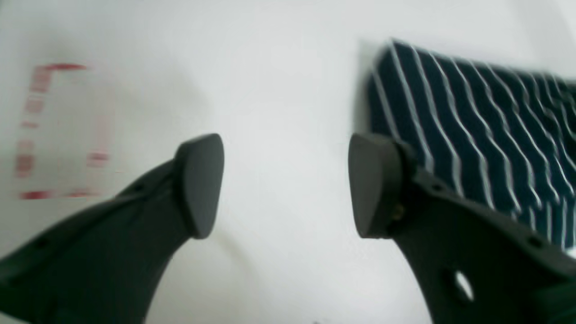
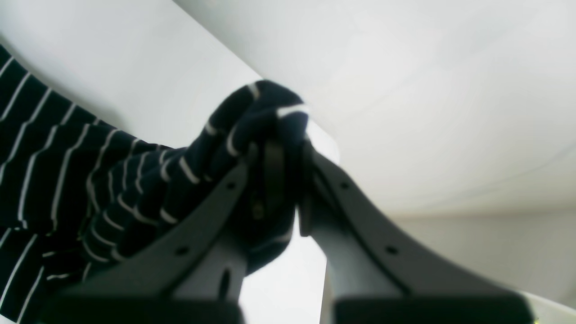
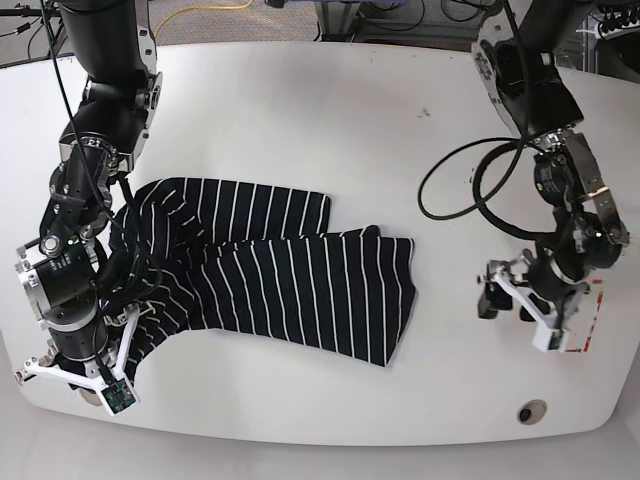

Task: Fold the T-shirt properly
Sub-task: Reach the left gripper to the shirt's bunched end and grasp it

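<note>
T-shirt (image 3: 280, 275) edge bunched in right fingers (image 2: 270, 166); left fingers (image 1: 198, 184) apart.

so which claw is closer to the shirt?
Right. The right claw is shut on a bunch of the shirt at its end; the left claw hangs open beside the far edge, off the cloth.

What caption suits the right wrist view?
Right claw shut on a bunched fold of the striped T-shirt.

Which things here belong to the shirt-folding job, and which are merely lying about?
Job:
T-shirt
right gripper, shut on its cloth
left gripper, open and empty
table

Lying about:
red marks
yellow cable
</note>
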Robot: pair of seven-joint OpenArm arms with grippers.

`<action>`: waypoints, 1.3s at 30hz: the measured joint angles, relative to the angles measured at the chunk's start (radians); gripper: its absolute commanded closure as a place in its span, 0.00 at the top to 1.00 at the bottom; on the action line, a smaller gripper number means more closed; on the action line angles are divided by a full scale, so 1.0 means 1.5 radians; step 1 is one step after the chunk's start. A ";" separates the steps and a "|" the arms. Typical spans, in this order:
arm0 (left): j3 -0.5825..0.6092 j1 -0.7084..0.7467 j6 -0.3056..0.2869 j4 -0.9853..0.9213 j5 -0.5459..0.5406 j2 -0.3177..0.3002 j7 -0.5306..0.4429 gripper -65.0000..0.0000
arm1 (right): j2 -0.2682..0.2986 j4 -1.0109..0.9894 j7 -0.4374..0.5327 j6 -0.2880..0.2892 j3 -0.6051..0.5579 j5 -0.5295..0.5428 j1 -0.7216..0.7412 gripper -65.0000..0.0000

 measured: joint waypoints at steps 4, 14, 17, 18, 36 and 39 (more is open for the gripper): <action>0.028 0.028 0.000 0.000 0.000 0.029 0.000 0.63 | -0.011 0.001 0.001 0.000 0.002 -0.007 0.002 0.02; 0.051 0.085 0.000 -0.050 0.000 0.075 -0.003 0.63 | -0.022 0.000 0.001 0.000 0.000 -0.005 0.000 0.02; 0.051 0.099 0.000 -0.083 0.000 0.073 -0.006 0.63 | -0.022 0.000 0.001 0.000 0.000 -0.005 0.000 0.02; 0.050 0.101 0.001 -0.095 0.001 0.073 -0.005 0.63 | -0.021 0.000 0.001 0.000 0.000 -0.005 0.000 0.02; 0.123 0.092 0.002 -0.227 -0.013 0.088 -0.112 0.63 | -0.022 -0.001 0.004 0.000 0.023 -0.003 -0.036 0.02; 0.124 0.079 -0.007 -0.257 -0.024 0.098 -0.128 0.63 | -0.023 -0.001 0.001 0.000 0.037 0.000 -0.044 0.02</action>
